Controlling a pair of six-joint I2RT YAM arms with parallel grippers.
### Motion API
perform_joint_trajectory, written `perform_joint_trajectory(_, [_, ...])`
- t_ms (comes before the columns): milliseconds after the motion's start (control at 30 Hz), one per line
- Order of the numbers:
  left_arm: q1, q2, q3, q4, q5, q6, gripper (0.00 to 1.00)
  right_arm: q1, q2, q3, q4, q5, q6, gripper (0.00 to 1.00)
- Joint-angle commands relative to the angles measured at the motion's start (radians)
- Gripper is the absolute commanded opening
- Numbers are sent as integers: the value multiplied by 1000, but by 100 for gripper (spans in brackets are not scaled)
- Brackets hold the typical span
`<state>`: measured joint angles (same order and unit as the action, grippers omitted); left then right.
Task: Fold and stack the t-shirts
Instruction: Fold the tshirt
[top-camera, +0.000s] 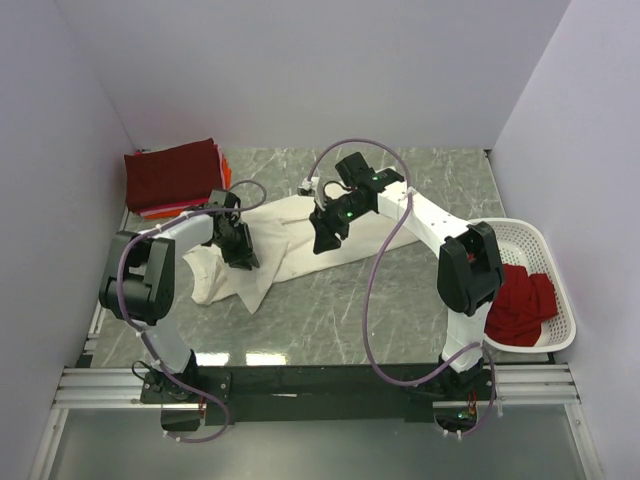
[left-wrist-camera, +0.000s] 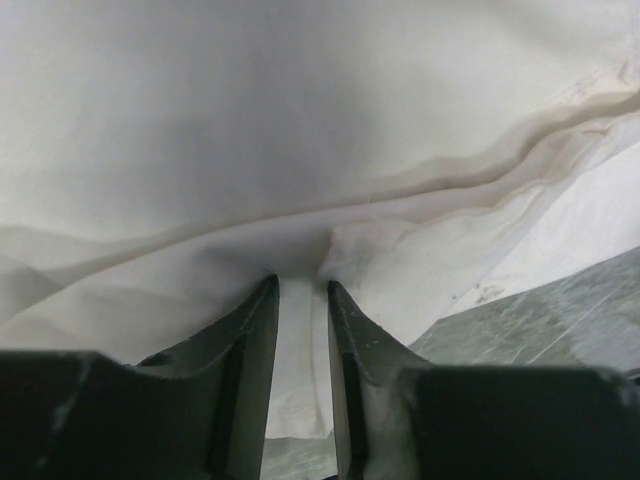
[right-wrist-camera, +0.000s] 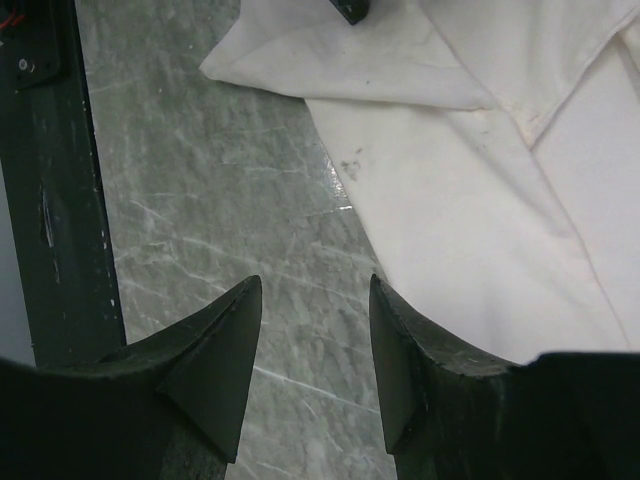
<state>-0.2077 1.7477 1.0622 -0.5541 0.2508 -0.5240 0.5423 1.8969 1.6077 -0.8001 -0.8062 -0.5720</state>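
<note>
The cream-white t-shirt (top-camera: 288, 248) lies crumpled and spread slantwise across the middle of the grey marble table (top-camera: 330, 315), one end bunched near the left arm and the other reaching toward the back right. The left gripper (left-wrist-camera: 300, 285) sits down on the shirt's left part, and its wrist view shows the fingers still closing over a puckered fold of the cream cloth. The right gripper (right-wrist-camera: 315, 285) is just off the shirt's edge, over bare marble, with its fingers apart and nothing between them; the cloth lies beside its right finger. At the back left corner a folded dark maroon t-shirt (top-camera: 170, 172) tops a small stack, with orange-pink cloth (top-camera: 160, 211) showing beneath its near edge. At the right edge of the table stands a white lattice basket (top-camera: 545, 240) holding bright red t-shirts (top-camera: 520, 305), well apart from the cream one.
</note>
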Motion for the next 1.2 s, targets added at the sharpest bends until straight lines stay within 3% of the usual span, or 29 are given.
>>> perform_joint_trajectory(0, [2,16,36,16,70,32,31,-7,-50,-2,22,-25,8,54])
perform_joint_trajectory(233, [2,22,44,23,110,32,20,-12,-44,4,21,-25,9,54])
perform_joint_trajectory(567, [2,47,67,29,123,27,17,-16,-44,0,15,-28,3,54])
perform_joint_trajectory(700, [2,50,82,29,131,28,1,-21,-48,0,15,-31,3,54])
perform_joint_trajectory(1167, [1,127,382,-101,33,163,1,-42,-67,-6,16,-41,0,54])
